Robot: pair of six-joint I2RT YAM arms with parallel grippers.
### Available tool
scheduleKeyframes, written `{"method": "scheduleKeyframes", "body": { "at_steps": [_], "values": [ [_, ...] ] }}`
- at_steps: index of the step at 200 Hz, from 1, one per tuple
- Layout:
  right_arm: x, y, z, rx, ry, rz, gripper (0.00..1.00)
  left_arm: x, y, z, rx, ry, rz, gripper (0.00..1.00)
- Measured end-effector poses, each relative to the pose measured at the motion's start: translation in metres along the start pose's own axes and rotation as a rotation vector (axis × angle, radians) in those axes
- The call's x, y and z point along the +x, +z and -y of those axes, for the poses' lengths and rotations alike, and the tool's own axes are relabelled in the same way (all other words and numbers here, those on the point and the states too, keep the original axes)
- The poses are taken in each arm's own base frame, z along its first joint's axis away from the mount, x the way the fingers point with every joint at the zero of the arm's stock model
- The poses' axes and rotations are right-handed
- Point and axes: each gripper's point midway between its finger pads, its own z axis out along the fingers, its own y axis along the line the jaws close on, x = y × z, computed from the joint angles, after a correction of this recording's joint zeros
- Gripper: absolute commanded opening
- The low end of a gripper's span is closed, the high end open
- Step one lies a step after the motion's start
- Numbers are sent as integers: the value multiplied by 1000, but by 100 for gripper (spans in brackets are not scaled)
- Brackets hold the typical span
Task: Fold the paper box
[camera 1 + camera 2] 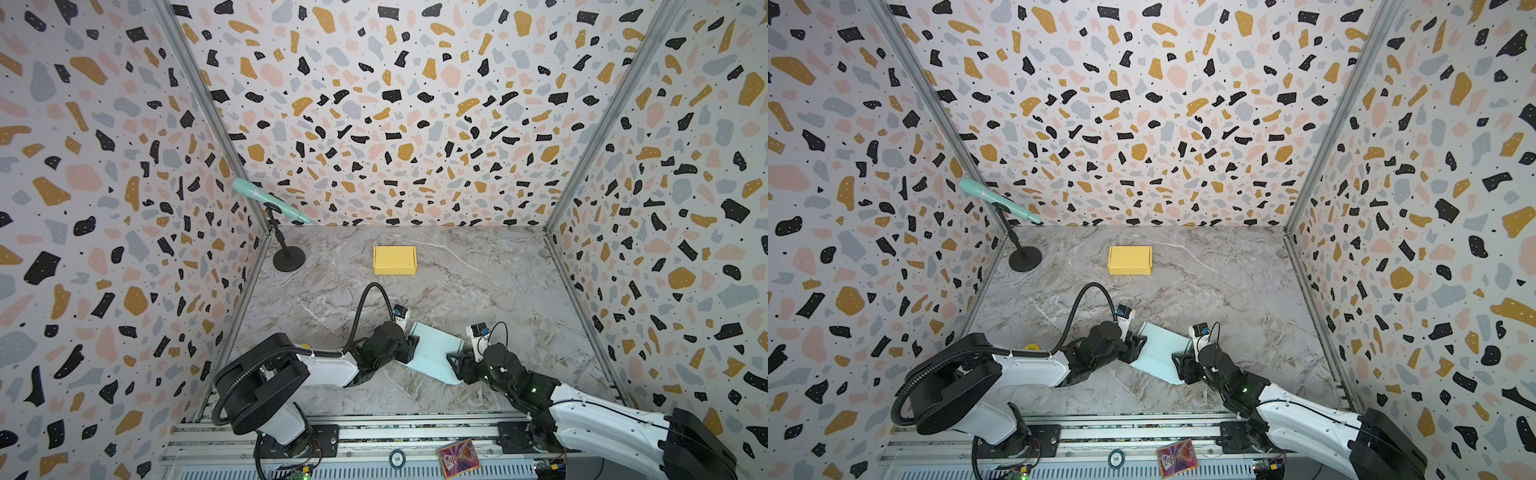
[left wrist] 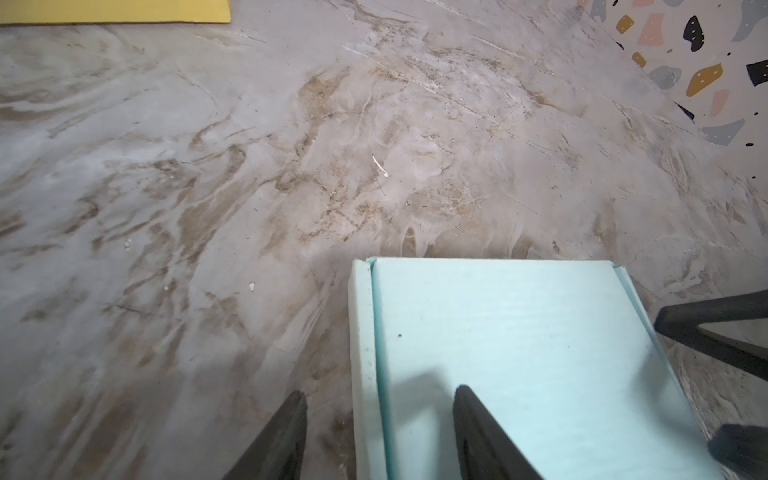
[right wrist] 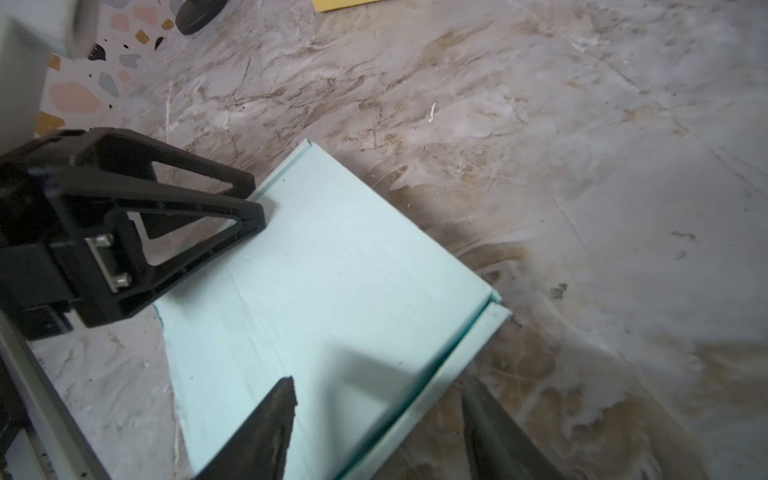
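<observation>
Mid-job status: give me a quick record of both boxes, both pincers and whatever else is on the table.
mint box: lid down, front of table, between the pincers
left pincer: open, straddling the box's left edge
right pincer: open, straddling its right edge
yellow box: closed, back centre, untouched
microphone: on stand, back left

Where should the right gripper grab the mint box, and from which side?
The side wall nearest the right gripper, from that arm's side, jaws straddling it: one over the lid, one outside. The mint box lies flat, probably too wide to pinch across.
</observation>
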Motion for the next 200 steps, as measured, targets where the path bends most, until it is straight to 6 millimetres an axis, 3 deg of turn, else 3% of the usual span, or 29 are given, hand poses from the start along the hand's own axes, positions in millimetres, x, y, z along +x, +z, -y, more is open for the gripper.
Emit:
{"method": "scheduleKeyframes", "body": {
  "at_steps": [36,82,200],
  "values": [
    [13,5,7,27,-5,-45,61,3,0,2,6,-9,-3,53],
    [9,6,9,37,-4,-28,54,7,-3,4,0,-15,1,48],
    [-19,35,15,61,-33,-28,54,23,-27,-5,15,-118,19,41]
  ]
}}
